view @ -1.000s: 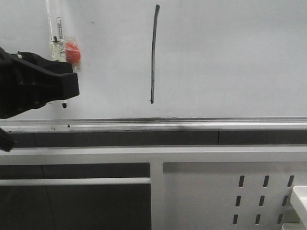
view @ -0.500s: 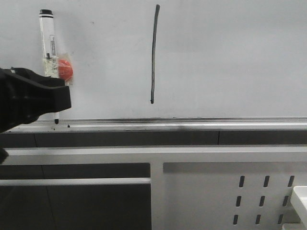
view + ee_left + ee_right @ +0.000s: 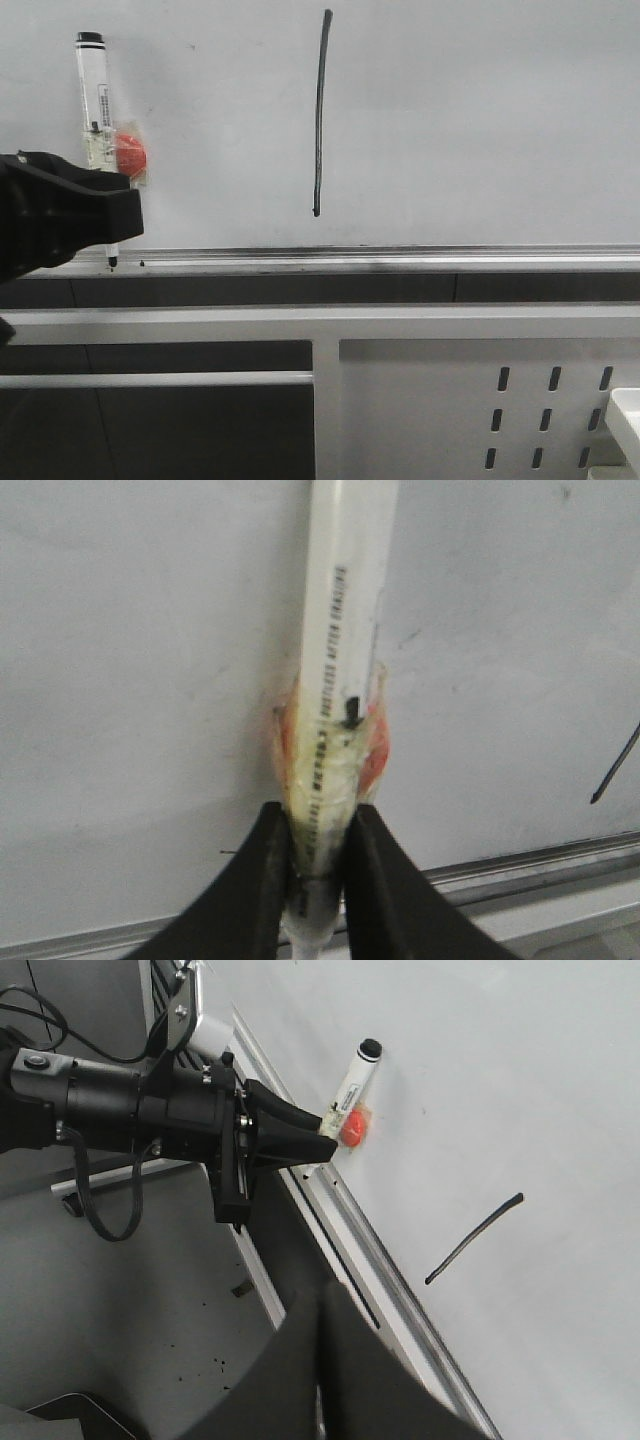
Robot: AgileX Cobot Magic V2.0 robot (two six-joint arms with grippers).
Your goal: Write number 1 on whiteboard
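The whiteboard fills the upper front view. On it stands the number 1, a long thin black stroke, also visible in the left wrist view as number 1 and in the right wrist view as number 1. My left gripper is shut on a white marker with a black cap end up and an orange-red lump taped to it. The marker's tip is down at the silver rail, far left of the stroke. My right gripper is shut on nothing, away from the board.
A silver rail runs along the board's lower edge, with a dark speck near the marker tip. Below it is a white perforated metal frame. A white tray corner shows at the lower right.
My left gripper has moved down and to the left with the marker. The marker tip has dropped from the board face to the rail. The stroke is unchanged.
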